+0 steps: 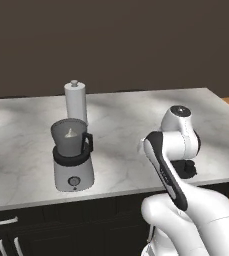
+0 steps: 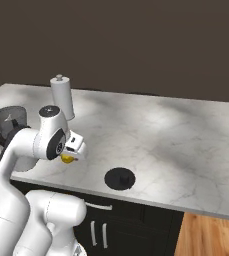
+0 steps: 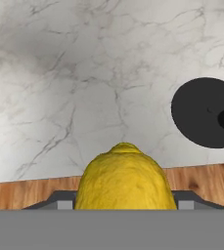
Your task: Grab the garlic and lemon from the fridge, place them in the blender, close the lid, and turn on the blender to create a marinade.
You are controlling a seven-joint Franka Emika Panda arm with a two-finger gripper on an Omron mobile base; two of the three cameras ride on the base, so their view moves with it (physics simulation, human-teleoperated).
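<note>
**Ana:** Lemon [image 3: 125,177] is what matters now. The gripper [image 2: 68,156] is clamped on it; in the hand view the yellow fruit sits squarely between the jaws, over the near edge of the marble counter [image 2: 176,140].

**Ben:** So where does it go?

**Ana:** Into the blender [image 1: 72,155], well off to the left of the arm. Its jar is open, and something pale, likely the garlic [image 1: 70,133], already lies inside.

**Ben:** And the lid [image 2: 119,178]?

**Ana:** Flat on the counter near the front edge, just right of the gripper. Leave it until the fruit is in.

**Ben:** Advice for the carry?

**Ana:** I'd lift enough to pass above the jar's rim, travel left, centre over the mouth, then let go low. Mind the black handle on the jar's right side and the tall white cylinder [image 1: 76,101] just behind the blender.
</note>
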